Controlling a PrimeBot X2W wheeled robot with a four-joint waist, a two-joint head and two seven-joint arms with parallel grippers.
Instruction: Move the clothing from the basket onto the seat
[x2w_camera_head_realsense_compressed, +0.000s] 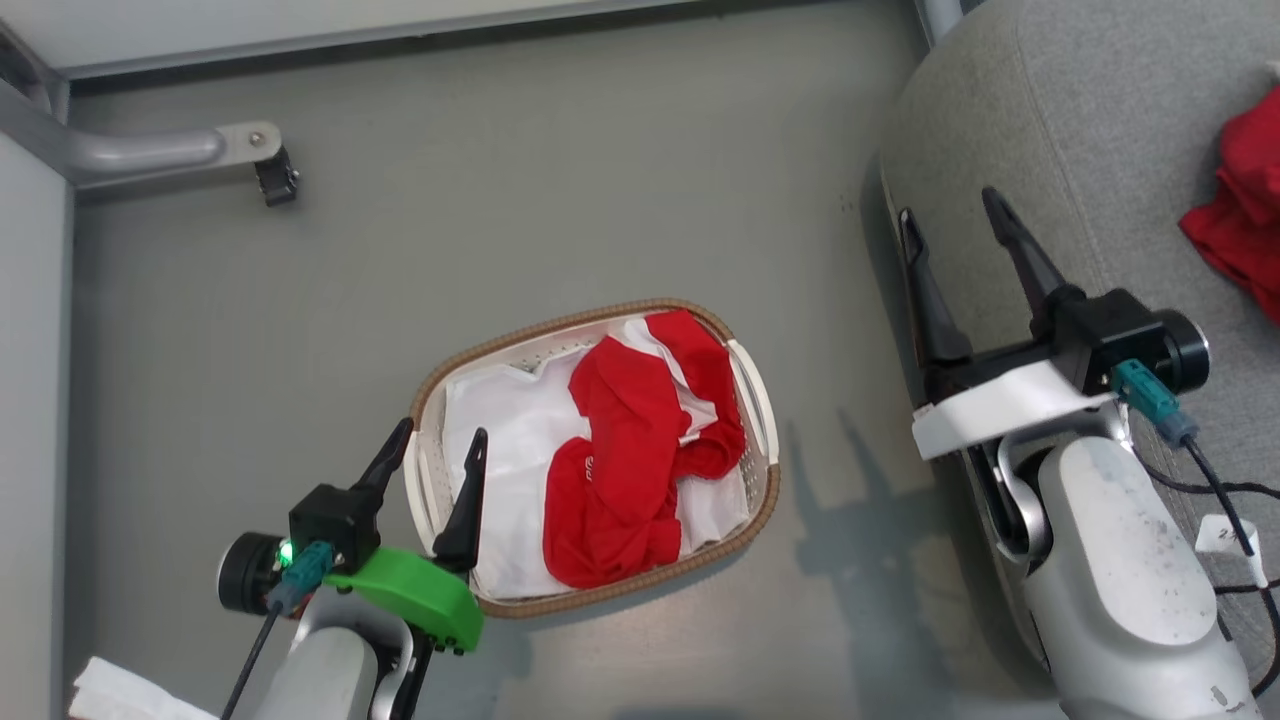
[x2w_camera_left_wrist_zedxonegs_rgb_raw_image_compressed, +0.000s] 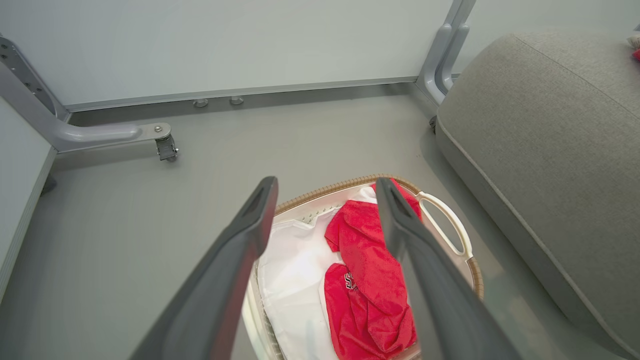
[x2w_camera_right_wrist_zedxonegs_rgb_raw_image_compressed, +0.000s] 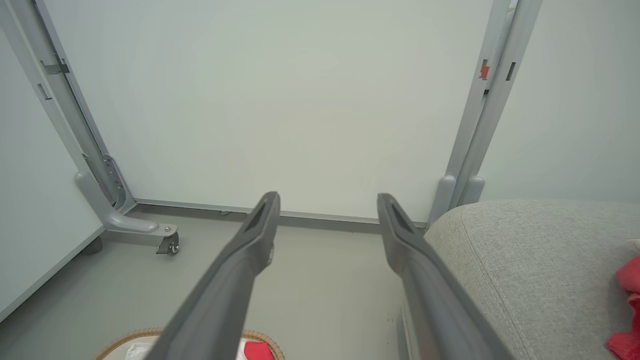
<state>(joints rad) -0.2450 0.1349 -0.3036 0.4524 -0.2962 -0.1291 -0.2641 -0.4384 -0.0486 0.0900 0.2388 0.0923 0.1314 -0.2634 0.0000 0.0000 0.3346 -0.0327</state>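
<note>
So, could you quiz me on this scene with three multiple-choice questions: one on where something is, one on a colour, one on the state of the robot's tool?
1. Where is the basket?
A. on a shelf
B. on the floor beside the seat
C. on a table

2. What colour is the clothing in it?
A. blue
B. red
C. black

3. How is the left tool?
A. open, holding nothing
B. shut on the clothing
C. shut on a basket handle

Answers:
1 B, the head view shows it on grey floor left of the seat.
2 B, the clothing is red against the white liner.
3 A, its jaws stand apart with nothing gripped between them.
</note>
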